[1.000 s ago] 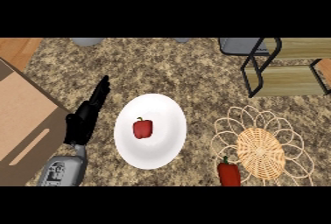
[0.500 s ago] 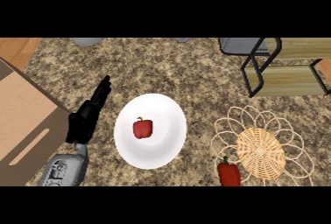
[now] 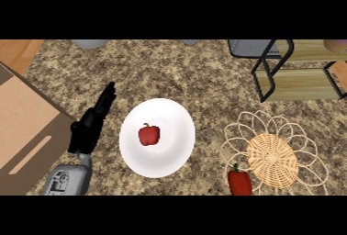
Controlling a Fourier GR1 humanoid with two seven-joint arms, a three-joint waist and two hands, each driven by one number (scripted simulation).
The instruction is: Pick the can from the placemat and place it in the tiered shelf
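Observation:
A woven wicker placemat (image 3: 274,156) with a looped rim lies at the right of the speckled counter. At its lower left edge stands a red item with a green stem (image 3: 238,181), cut off by the view's lower edge. The tiered shelf (image 3: 298,85), black frame with wooden boards, stands at the upper right. My left hand (image 3: 93,124) rests at the left, fingers straight and pointing away from me, holding nothing. It is well apart from the placemat. My right hand does not show.
A white plate (image 3: 169,156) with a red bell pepper (image 3: 148,134) on it lies between my left hand and the placemat. A cardboard box (image 3: 24,124) fills the left edge. Grey objects (image 3: 90,43) sit along the far edge.

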